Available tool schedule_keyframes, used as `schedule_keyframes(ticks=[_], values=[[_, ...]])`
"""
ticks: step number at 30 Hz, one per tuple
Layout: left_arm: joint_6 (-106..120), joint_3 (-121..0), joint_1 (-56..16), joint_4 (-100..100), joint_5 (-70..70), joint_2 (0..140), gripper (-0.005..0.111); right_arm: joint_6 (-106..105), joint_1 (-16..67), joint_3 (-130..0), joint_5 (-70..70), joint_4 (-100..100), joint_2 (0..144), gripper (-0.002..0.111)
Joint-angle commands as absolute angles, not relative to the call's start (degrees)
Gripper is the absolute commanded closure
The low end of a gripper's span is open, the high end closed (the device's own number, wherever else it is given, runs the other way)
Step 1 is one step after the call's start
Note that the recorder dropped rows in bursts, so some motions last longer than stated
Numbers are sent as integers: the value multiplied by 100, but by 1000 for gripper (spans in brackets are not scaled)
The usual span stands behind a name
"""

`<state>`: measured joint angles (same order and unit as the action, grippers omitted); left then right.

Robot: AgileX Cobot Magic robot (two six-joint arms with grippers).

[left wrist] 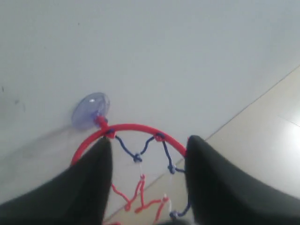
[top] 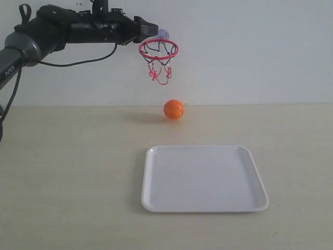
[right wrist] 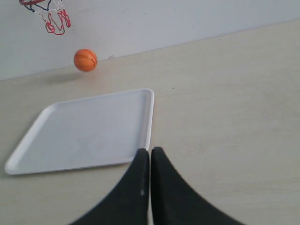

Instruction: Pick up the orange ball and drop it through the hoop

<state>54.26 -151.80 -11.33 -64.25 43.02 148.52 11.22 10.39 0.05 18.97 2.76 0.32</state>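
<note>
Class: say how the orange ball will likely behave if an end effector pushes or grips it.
The orange ball is round, so a push would probably send it rolling over the flat table. Its curved surface might slip out of a pinch unless gripped across its middle. It looks small beside the white tray, so it is likely light.

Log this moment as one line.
left gripper: open at hoop | right gripper: shut, empty | orange ball: free below hoop, beyond white tray
</note>
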Motion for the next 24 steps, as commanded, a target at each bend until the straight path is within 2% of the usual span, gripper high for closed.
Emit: schedule_keyframes(ticks=[1, 2, 3, 9, 12, 17, 24], values=[[4766, -15213, -762, -6305, 5290, 14764, 93, 1142, 1031, 0, 1858, 232, 0, 108], [4766, -15213, -695, -6305, 5536, 14764, 101, 1142, 1031, 0, 1858, 232, 0, 108], [4739, -15213, -613, -6317, 5780, 14764, 102, 1142, 1031, 0, 1858, 232, 0, 108], [3966, -15200, -104, -6696, 6996, 14764, 103, 1142, 1031, 0, 1846, 232, 0, 108], [3441, -15174, -25, -6926, 6996, 14742, 103, 1142, 1031, 0, 1833, 232, 0, 108], [2992, -15134, -180, -6893, 6996, 14423, 103, 1142, 1031, 0, 1845, 232, 0, 108], [2036, -15093, -491, -5365, 6996, 13748, 103, 1142, 1031, 0, 1845, 232, 0, 108]])
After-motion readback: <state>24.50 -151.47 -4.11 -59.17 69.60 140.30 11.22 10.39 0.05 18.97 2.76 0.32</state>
